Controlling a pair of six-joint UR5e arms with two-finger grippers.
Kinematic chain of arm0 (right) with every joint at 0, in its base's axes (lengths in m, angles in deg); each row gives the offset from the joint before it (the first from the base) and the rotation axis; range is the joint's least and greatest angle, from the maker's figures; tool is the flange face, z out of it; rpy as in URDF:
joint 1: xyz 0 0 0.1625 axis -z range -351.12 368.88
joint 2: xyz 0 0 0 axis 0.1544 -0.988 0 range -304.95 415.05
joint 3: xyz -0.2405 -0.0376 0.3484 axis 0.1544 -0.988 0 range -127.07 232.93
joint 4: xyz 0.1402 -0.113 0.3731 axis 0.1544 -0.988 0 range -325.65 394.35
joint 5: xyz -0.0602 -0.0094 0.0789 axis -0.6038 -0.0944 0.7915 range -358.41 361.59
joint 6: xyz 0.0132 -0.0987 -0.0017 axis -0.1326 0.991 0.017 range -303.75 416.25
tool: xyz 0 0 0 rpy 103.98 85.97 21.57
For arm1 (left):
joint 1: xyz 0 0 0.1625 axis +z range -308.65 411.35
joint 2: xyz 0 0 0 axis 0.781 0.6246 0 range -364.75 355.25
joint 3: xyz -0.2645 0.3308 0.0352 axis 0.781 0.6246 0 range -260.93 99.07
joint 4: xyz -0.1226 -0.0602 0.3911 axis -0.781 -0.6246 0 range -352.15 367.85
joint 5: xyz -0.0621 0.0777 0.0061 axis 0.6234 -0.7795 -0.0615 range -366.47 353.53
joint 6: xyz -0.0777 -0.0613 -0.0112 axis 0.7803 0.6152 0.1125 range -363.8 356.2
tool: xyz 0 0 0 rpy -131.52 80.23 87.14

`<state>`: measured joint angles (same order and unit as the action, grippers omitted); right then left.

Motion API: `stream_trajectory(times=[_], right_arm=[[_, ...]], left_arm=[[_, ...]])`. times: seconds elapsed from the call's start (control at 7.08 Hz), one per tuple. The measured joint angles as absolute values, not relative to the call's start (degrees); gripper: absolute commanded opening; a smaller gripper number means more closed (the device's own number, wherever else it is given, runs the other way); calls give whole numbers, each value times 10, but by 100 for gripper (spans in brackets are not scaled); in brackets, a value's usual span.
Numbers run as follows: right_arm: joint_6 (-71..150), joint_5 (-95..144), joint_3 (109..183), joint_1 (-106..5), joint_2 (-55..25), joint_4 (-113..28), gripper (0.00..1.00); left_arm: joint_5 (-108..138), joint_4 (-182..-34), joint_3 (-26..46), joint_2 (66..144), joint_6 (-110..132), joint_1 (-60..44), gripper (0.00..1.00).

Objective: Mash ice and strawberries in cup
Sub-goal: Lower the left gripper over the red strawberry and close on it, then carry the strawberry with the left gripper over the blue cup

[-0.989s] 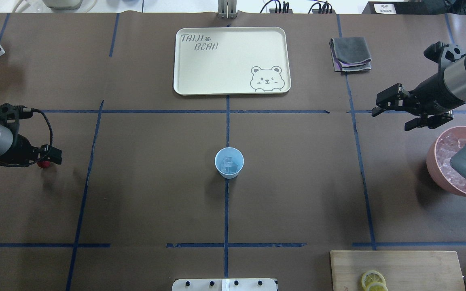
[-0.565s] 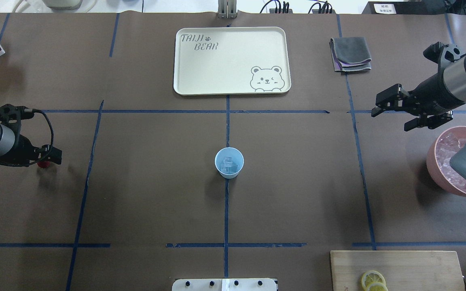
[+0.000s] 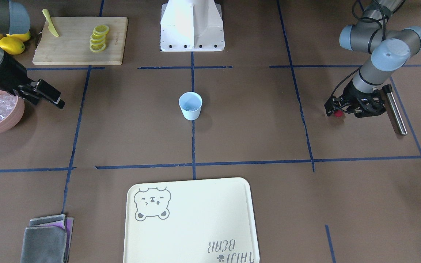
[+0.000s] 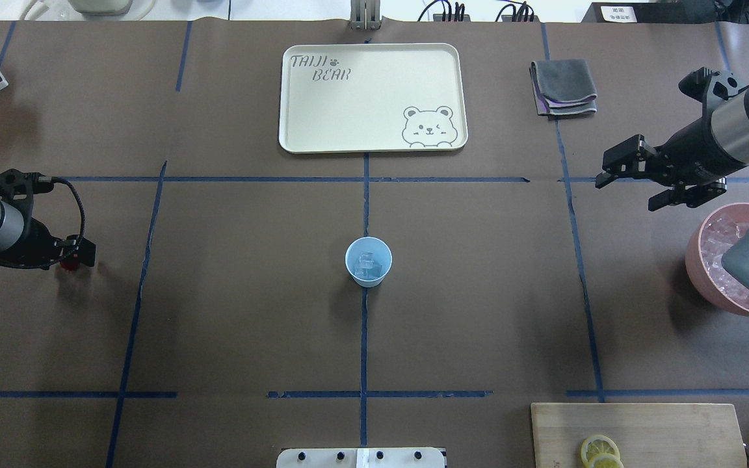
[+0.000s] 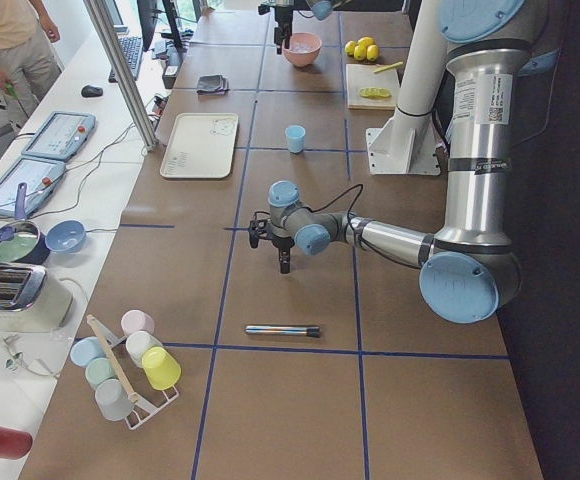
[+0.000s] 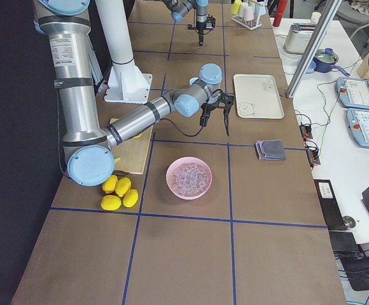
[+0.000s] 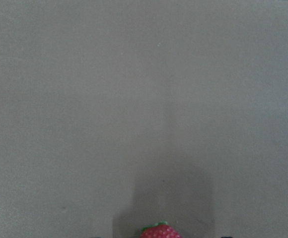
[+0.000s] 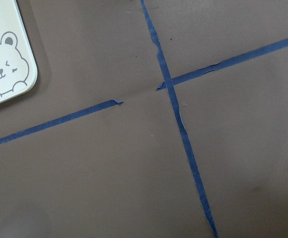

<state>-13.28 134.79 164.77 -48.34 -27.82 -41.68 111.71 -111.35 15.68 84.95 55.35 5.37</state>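
The pale blue cup [image 4: 368, 276] stands at the table's middle with a few clear ice cubes [image 4: 367, 262] inside; it also shows in the front view [image 3: 190, 109]. My left gripper [image 4: 78, 255] is low over the table at the far left, starting to close around the small red strawberry [image 4: 67, 265], which also shows in the front view [image 3: 338, 114] and at the bottom edge of the left wrist view [image 7: 159, 232]. My right gripper [image 4: 625, 195] is open and empty, held above the table beside the pink bowl.
A pink bowl [image 4: 698, 276] of ice sits at the right edge. A metal rod [image 3: 393, 109] lies beside the left arm. A cream bear tray [image 4: 361, 110] and a grey cloth [image 4: 563, 88] lie far back. A cutting board [image 4: 660, 422] with lemon slices is near right.
My left gripper has lowered slightly, and the strawberry has stayed where it was. The right gripper has barely shifted. The cup has not moved.
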Motion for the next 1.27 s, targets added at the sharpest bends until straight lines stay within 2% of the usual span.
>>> stream_trajectory(times=[0.42,0.71,0.99,1.27], right_arm=[[-133,1349,1648,-483,-278,-417,100],[-133,1351,1648,-483,-278,-417,100],[-133,1352,1649,-484,-278,-417,100],[-133,1351,1648,-486,-280,-417,100]], left_arm=[[1120,-1114,163,852,558,53,0],[1123,-1111,199,870,579,53,0],[1147,-1096,244,940,676,59,0],[1155,-1067,266,1053,813,122,1]])
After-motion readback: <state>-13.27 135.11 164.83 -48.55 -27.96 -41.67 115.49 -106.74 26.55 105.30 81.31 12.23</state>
